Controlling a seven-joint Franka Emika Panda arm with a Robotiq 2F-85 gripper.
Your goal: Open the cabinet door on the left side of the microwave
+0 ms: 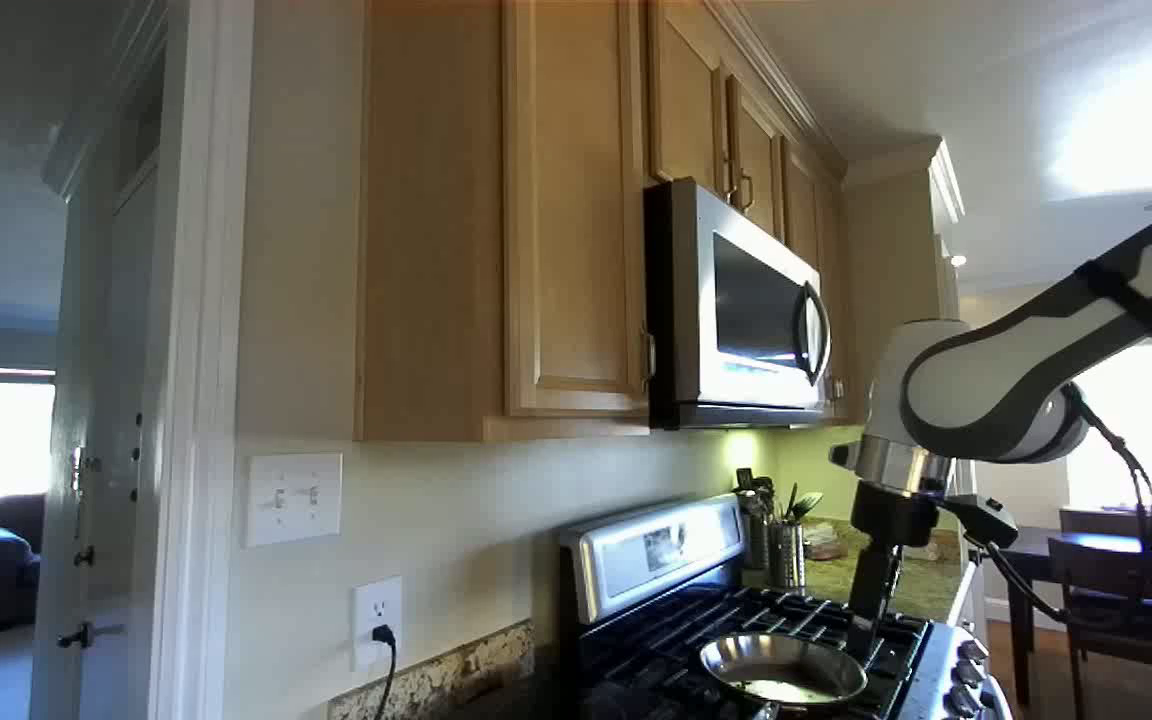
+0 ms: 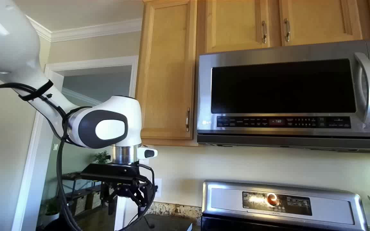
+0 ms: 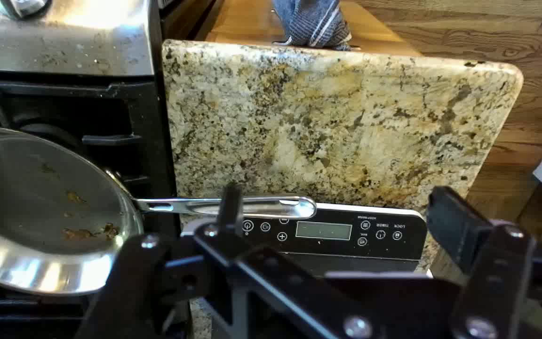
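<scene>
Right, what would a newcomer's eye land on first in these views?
Probably the big stainless-steel microwave, mounted above the stove, with the tall maple cabinet door shut to its left. Next, the white robot arm, stretched across the right side of an exterior view. In the wrist view, the spread fingers stand out, with a shiny pan at the left edge.

Beside the gripper (image 3: 337,202), the pan (image 3: 26,207) runs past the wrist view's edge; below, the gripper partly hides a black appliance (image 3: 332,247). Above gripper height, an exterior view's top edge crops the cabinet door (image 1: 578,200); the button labels (image 2: 257,122) on the microwave (image 2: 284,88) are illegible.
</scene>
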